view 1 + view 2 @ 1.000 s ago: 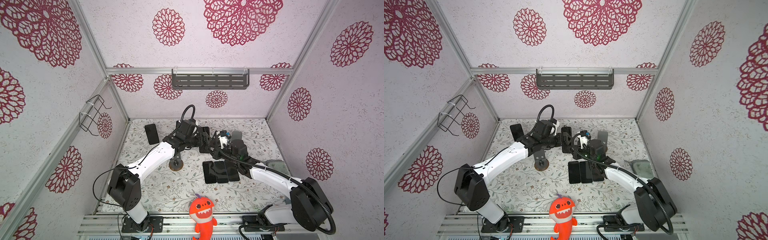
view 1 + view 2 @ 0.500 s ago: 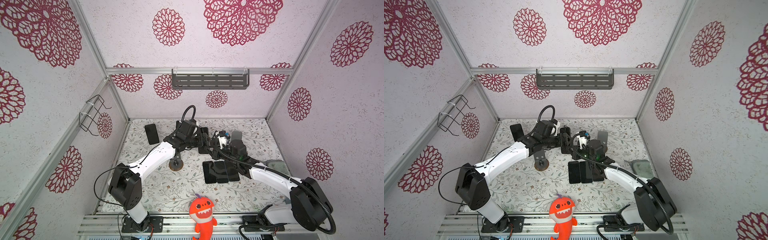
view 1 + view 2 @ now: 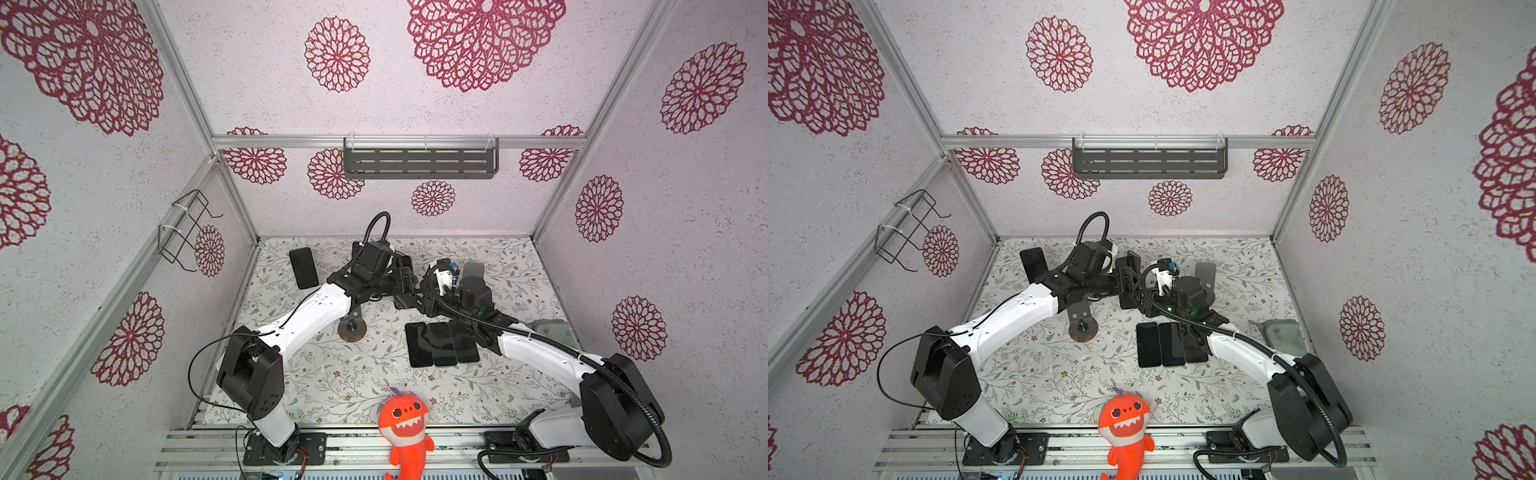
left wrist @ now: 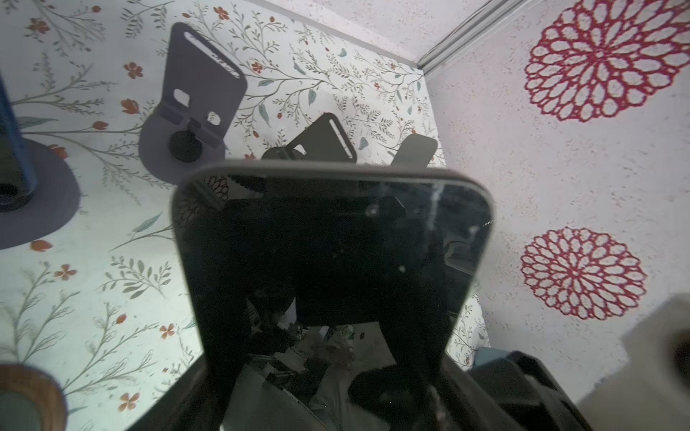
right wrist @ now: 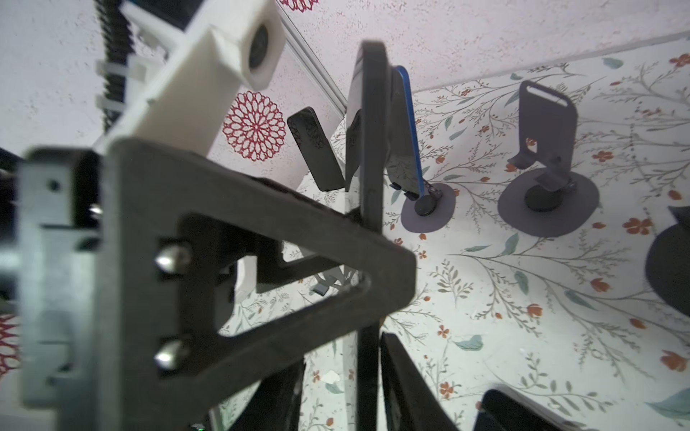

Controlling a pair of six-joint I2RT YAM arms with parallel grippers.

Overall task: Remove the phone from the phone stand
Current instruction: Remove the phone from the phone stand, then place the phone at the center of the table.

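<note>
1. Phone (image 4: 332, 253) is held in the air above the floral table (image 3: 332, 386), clear of every stand, where the two arms meet.
2. It is clamped by the left gripper (image 3: 405, 277), whose jaws are closed tight on it. Its dark screen is seen across most of the left wrist view.
3. The right gripper (image 3: 415, 296) is seen with its jaws parted. Its fingers (image 5: 403, 388) are placed on either side of the phone's edge, and table is seen between one of them and the phone.
4. A grey phone stand (image 5: 549, 156) is seen unoccupied on the table beyond. A second stand (image 5: 429, 205) beside it is occupied by a blue-edged phone (image 5: 407, 141).
5. Three black phones (image 3: 440, 343) are laid side by side near the right arm.
</note>
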